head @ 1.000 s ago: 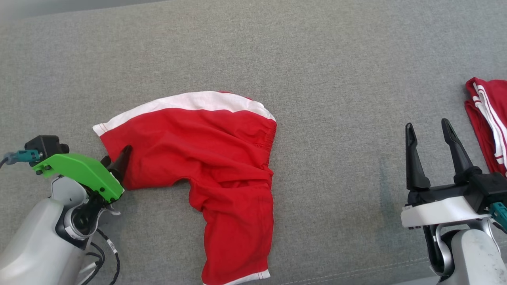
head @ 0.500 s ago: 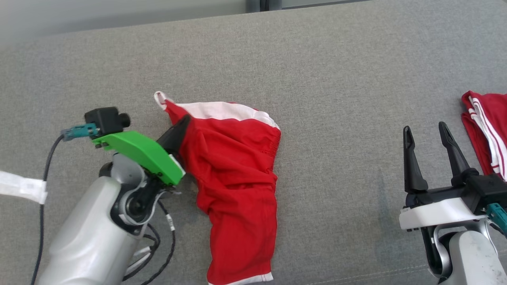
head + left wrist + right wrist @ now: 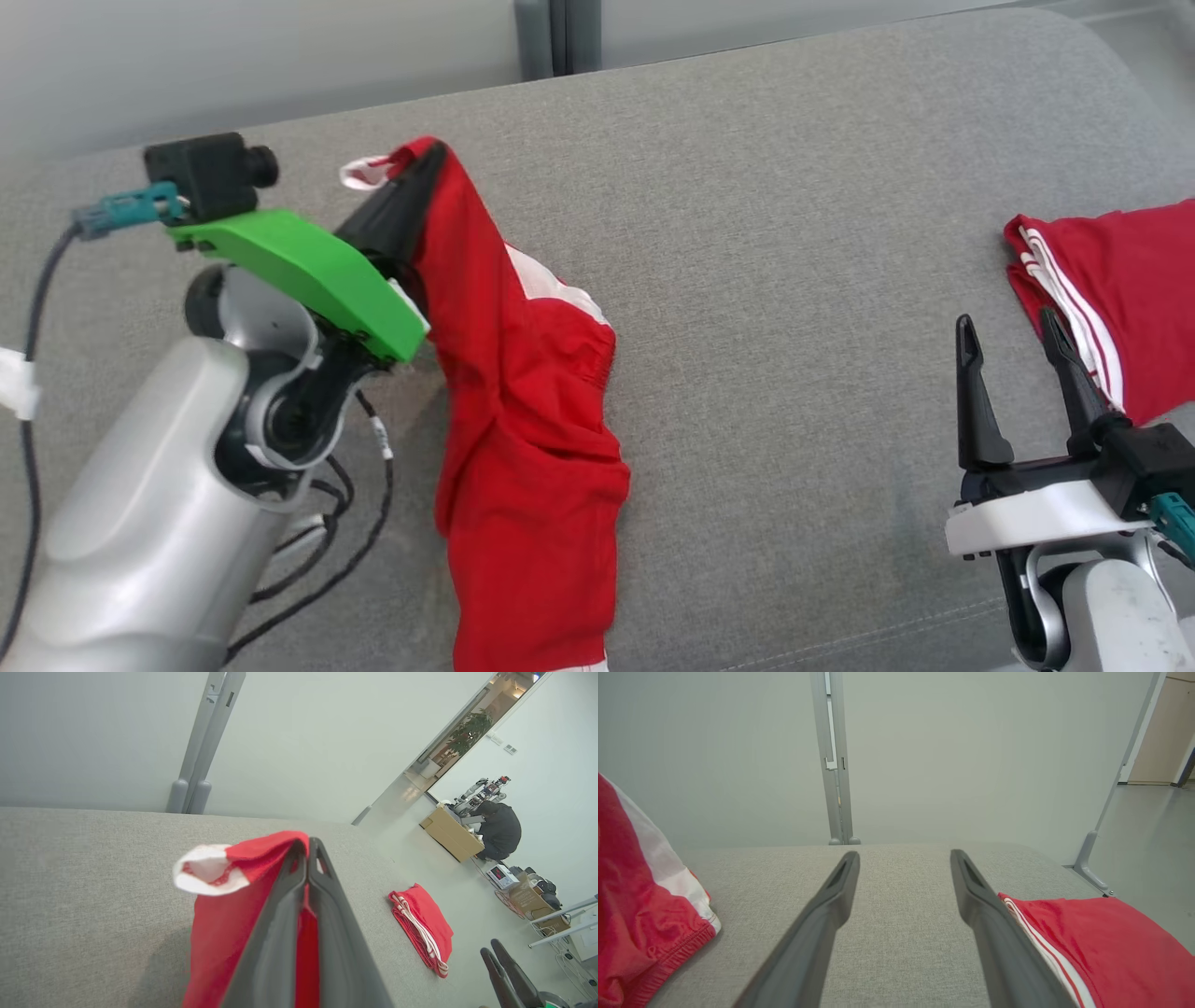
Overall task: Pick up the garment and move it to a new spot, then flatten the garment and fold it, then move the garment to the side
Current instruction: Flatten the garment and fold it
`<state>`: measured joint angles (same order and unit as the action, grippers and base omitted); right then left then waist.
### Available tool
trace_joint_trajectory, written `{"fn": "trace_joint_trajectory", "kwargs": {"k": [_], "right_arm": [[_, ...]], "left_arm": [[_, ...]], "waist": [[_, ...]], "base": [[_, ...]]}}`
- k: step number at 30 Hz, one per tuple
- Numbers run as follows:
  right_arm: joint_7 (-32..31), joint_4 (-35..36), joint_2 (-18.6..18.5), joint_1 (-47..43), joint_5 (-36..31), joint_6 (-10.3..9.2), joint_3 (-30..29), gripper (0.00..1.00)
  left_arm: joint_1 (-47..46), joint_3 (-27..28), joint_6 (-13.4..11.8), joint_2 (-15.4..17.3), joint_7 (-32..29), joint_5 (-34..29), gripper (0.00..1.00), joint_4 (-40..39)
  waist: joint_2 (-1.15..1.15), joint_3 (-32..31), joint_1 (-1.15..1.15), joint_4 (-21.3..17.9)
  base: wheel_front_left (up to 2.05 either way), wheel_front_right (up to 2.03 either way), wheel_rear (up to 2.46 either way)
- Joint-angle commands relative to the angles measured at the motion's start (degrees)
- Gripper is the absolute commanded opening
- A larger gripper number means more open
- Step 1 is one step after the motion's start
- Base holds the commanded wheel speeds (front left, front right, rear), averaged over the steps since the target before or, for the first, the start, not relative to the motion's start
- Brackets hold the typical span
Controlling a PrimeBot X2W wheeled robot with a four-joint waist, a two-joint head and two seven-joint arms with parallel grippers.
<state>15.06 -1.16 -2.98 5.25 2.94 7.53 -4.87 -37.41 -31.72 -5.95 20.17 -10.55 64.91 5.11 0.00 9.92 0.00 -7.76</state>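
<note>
While the garment (image 3: pixel 523 420) hangs by its white-trimmed corner, pinched between the tight-pressed fingers of the left gripper (image 3: pixel 425 163), its rest trailing on the cushion (image 3: pixel 794 280) left of centre, the pick-up step looks in hand. Next, I judge, carry it to the bare middle, clear of the back edge and the folded pile (image 3: pixel 1111 280) beside the right gripper (image 3: pixel 1005 327), whose fingers stand spread and empty.

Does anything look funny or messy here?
The red shorts look messy: the left gripper pinches one white-trimmed corner up in the air, so the rest hangs bunched and twisted onto the grey cushion. Nothing looks torn. The folded red garment by the open right gripper lies neat.
</note>
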Motion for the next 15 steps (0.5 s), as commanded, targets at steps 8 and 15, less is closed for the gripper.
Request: {"fn": "trace_joint_trajectory", "kwargs": {"k": [8,15], "right_arm": [[0.15,0.44,0.04,-1.39,0.81,-0.08,-0.56,1.0],[0.15,0.25,0.05,-0.83,1.35,-0.08,-0.04,1.0]], "left_arm": [[-3.96,4.46,-3.74,5.98,-2.49,-0.47,0.0,-5.13],[-7.17,4.06,-5.43,6.66,-3.08,-2.97,0.0,-7.64]], "waist": [[0.0,-0.72,0.0,-1.36],[0.0,-0.19,0.0,-0.95]], "base": [[0.0,0.0,0.0],[0.0,0.0,0.0]]}}
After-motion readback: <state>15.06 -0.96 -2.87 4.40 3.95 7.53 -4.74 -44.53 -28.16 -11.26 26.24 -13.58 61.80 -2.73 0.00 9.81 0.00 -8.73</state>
